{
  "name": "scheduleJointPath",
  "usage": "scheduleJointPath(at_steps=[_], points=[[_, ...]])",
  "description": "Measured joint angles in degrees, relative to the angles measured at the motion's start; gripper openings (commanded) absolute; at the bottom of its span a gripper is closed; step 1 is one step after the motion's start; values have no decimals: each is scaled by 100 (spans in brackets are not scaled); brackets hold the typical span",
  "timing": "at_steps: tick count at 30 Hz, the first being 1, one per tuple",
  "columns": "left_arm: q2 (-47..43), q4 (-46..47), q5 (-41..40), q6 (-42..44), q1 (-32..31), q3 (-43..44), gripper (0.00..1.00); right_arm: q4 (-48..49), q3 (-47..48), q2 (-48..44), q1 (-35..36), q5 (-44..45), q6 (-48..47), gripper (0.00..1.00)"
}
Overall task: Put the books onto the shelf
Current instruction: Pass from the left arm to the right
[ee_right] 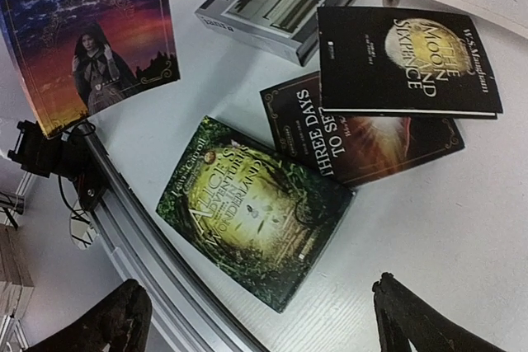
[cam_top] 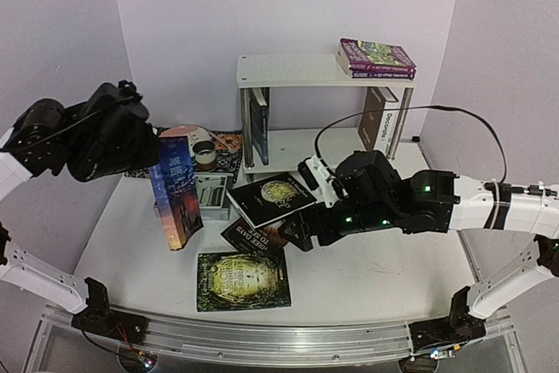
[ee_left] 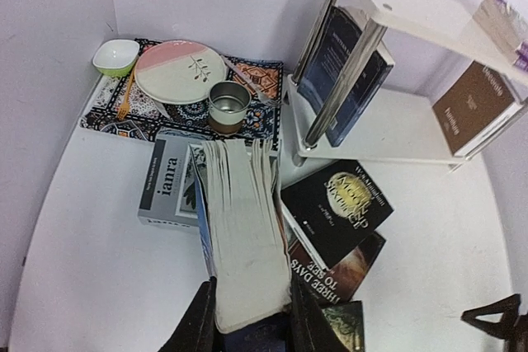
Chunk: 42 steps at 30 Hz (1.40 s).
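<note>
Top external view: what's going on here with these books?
The left gripper is shut on a thick orange-and-blue Jane Eyre book, holding it upright on the left. The right gripper hangs open to the right of the green Alice in Wonderland book, touching nothing. That book, a black Moon and Sixpence book, a dark Three Days to See book and a grey book lie on the white table. The white two-tier shelf holds purple paperbacks on top, a dark blue book and a brown-and-white book below.

Left arm (cam_top: 83,137) and right arm (cam_top: 476,203): white tubes, bulky black joints; the right has green lights (cam_top: 426,187), a black cable (cam_top: 441,108).
</note>
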Motion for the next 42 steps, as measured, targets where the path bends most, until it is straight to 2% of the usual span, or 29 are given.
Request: scheduleJointPath(at_steps=[2, 5, 12, 15, 18, 21, 25, 30, 36, 42], points=[[-503, 306, 50, -203, 33, -391, 1, 13, 260, 212, 166, 85, -74, 95], [-772, 503, 55, -551, 37, -732, 0, 37, 664, 501, 376, 232, -214, 94], [-505, 743, 136, -1526, 46, -1099, 1, -31, 2111, 1419, 885, 715, -719, 86], [-433, 839, 181, -1794, 46, -1099, 1, -44, 2396, 1655, 1051, 914, -903, 85], [-387, 990, 304, -1683, 46, -1091, 0, -70, 2468, 1790, 1130, 1099, -994, 86], [-348, 1314, 597, -1163, 55, -1091, 0, -144, 2424, 1790, 1121, 1156, -1008, 89], [-487, 2162, 1193, -341, 57, -1329, 0, -136, 2004, 1550, 785, 728, -785, 97], [-601, 3005, 2227, 319, 256, -1598, 0, -175, 1307, 815, -42, -133, -476, 98], [-592, 3958, 3958, 496, 999, -1910, 0, -116, 811, -199, -503, -890, -179, 98], [-367, 4673, 5337, 435, 1373, -1912, 0, 260, 356, -420, -975, -1602, 205, 98]])
